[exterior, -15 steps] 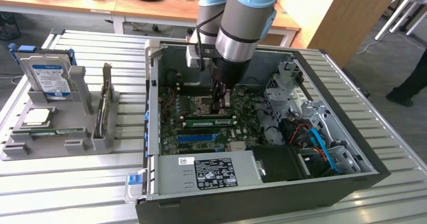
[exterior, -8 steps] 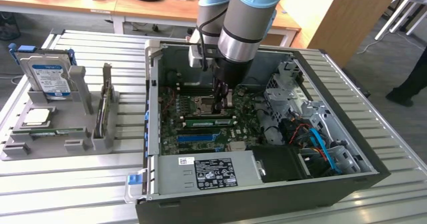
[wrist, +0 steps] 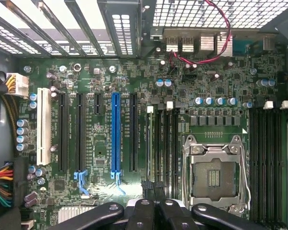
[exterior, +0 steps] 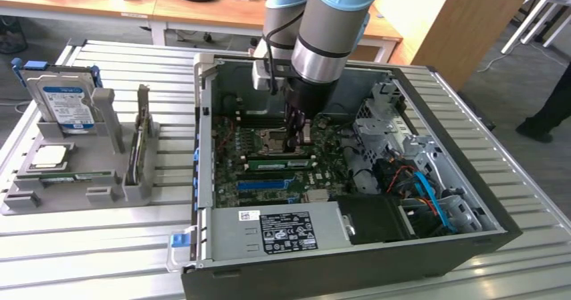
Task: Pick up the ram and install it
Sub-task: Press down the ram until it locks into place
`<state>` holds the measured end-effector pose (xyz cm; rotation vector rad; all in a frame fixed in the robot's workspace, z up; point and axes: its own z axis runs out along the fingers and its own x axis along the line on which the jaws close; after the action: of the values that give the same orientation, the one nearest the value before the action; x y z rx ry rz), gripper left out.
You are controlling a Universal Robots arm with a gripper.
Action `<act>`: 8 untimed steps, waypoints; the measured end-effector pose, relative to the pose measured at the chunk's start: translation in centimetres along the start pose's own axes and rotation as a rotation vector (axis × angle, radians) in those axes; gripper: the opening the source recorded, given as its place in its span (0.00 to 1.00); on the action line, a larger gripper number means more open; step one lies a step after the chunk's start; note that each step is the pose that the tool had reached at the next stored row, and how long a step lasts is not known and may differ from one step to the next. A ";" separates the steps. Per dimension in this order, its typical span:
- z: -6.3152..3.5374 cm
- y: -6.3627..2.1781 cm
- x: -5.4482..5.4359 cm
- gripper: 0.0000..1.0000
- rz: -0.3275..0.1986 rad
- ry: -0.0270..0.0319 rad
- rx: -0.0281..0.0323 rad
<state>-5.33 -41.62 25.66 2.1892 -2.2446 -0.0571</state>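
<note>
The ram (exterior: 278, 163) is a narrow green stick lying along a memory slot on the motherboard (exterior: 234, 154), just in front of the processor socket (exterior: 270, 138). In the wrist view the ram (wrist: 149, 143) shows edge-on as a thin pale line in the slot beside the socket (wrist: 212, 177). My gripper (exterior: 301, 141) hangs inside the open computer case, directly over that slot. Its black fingers (wrist: 143, 211) are pressed together, shut, with their tips in line with the stick. Whether the tips touch the ram I cannot tell.
The case walls (exterior: 203, 113) and a drive cage (exterior: 392, 123) ring the arm. A power supply (exterior: 277, 230) sits at the case front. In the exterior view's left, a grey tray (exterior: 23, 196) holds a hard drive (exterior: 58, 103), an upright dark card (exterior: 138, 143), a processor (exterior: 49, 155) and a green strip (exterior: 69, 176).
</note>
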 end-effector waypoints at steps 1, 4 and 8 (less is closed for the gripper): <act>0.00 -0.02 0.0 0.11 0.004 -0.0001 0.0002; 0.00 -0.02 0.0 0.11 0.030 -0.0009 0.0006; -0.01 -0.02 0.0 0.11 0.074 -0.0021 0.0015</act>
<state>-5.31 -41.63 25.66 2.1058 -2.3247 -0.0574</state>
